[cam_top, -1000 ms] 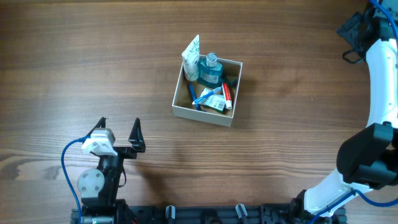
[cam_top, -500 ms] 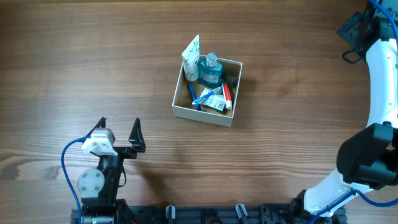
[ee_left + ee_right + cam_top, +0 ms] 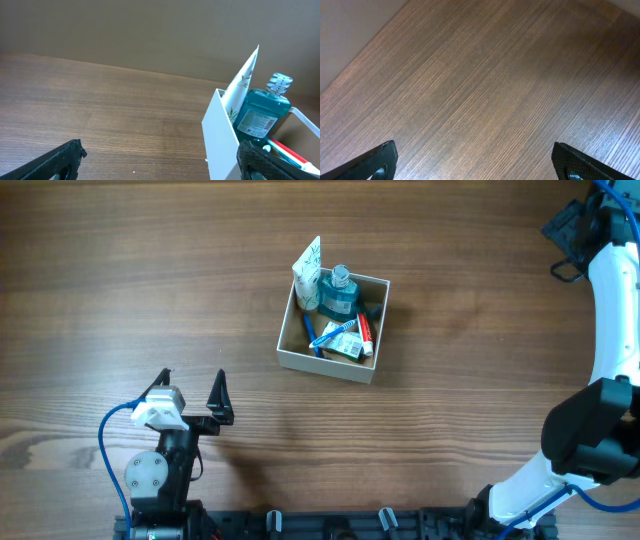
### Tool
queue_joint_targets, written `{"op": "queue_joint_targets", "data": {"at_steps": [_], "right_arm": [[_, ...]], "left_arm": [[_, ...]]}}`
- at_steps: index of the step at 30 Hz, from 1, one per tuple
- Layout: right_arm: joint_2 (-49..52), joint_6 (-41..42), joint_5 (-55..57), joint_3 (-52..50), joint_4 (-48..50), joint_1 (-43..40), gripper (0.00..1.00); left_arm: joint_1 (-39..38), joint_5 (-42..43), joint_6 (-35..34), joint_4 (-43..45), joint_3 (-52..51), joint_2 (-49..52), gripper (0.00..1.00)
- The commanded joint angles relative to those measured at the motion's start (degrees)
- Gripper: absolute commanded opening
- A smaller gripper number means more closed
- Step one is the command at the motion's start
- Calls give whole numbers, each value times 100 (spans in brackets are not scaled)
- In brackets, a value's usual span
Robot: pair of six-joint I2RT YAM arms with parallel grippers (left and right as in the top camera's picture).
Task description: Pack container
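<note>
The container (image 3: 292,355), a square white-walled box with a tan inside, stands mid-table. It holds a teal bottle (image 3: 338,292), a white tube (image 3: 308,268) leaning on its far left corner, a blue toothbrush (image 3: 330,334), a red-and-white tube (image 3: 365,333) and a small green packet (image 3: 348,347). My left gripper (image 3: 191,387) is open and empty at the front left, pointing toward the far edge, left of the box; its wrist view shows the box wall (image 3: 220,132), bottle (image 3: 262,112) and tube (image 3: 242,82). My right gripper (image 3: 475,162) is open and empty over bare wood at the far right edge.
The right arm (image 3: 610,320) runs along the table's right edge, from its base at the front right to the far right corner. The left arm's base (image 3: 155,475) sits at the front left edge. Wooden tabletop (image 3: 150,280) surrounds the box.
</note>
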Motion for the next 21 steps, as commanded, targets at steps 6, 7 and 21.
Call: {"op": "queue_joint_targets", "data": {"at_steps": [6,7,21], "right_arm": [[31,-39,140,-50,13,2,100],[31,-50,142,-50,7,2,100],[-326,-63,149,-50,-337,306,100]], "left_arm": [[-11,-35,-55,7,-52,-63,100],[-11,-35,-55,7,-52,-63,100],[-11,-35,-55,7,-52,-63,100]]}}
